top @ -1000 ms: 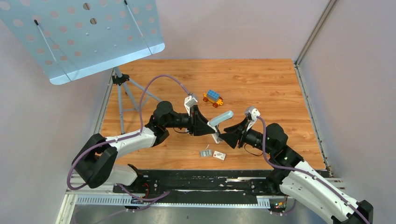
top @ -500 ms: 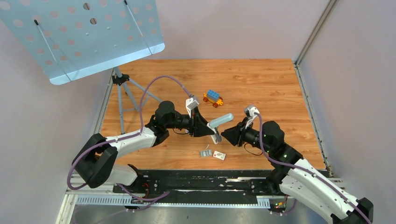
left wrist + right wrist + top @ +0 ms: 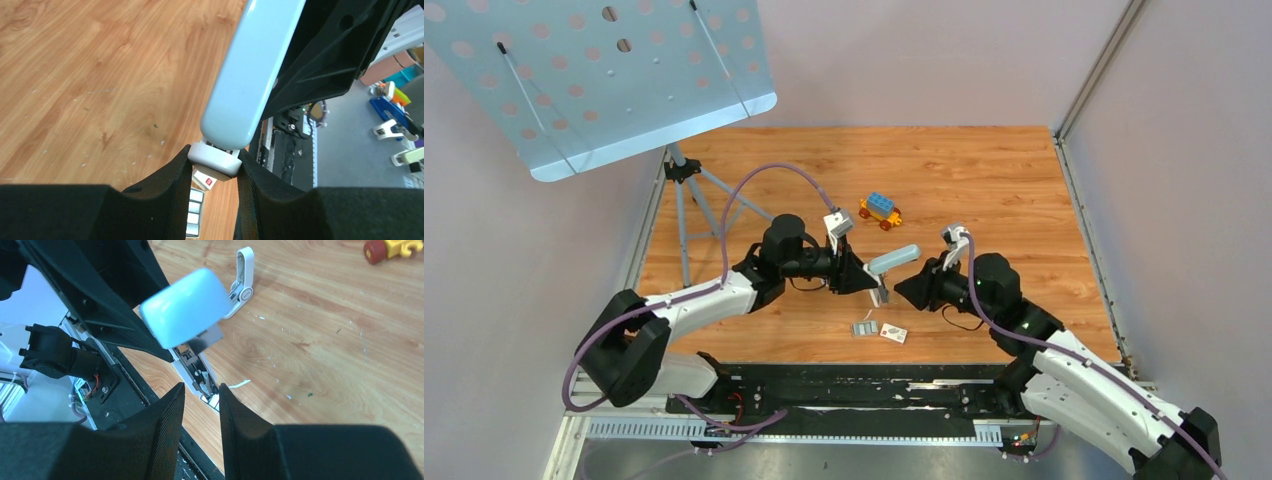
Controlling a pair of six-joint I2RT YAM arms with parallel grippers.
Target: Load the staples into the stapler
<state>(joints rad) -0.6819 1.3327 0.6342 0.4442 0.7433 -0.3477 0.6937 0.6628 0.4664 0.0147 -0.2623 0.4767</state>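
Top view: fixed, high behind the arm bases, looking down over the whole table (image 3: 984, 180); bases at 6 o'clock. Left wrist: very close, sighting past its fingers (image 3: 165, 195) to the stapler (image 3: 250, 65) at 12 o'clock. Right wrist: close, facing the stapler (image 3: 185, 320) from the opposite side. All three views share it. Top and right wrist also share the toy (image 3: 375, 250).

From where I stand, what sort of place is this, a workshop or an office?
Most likely a robot test cell in a lab: a left arm and a right arm bolted at a wooden table's edge, plain walls close around it, and a perforated panel on a tripod.
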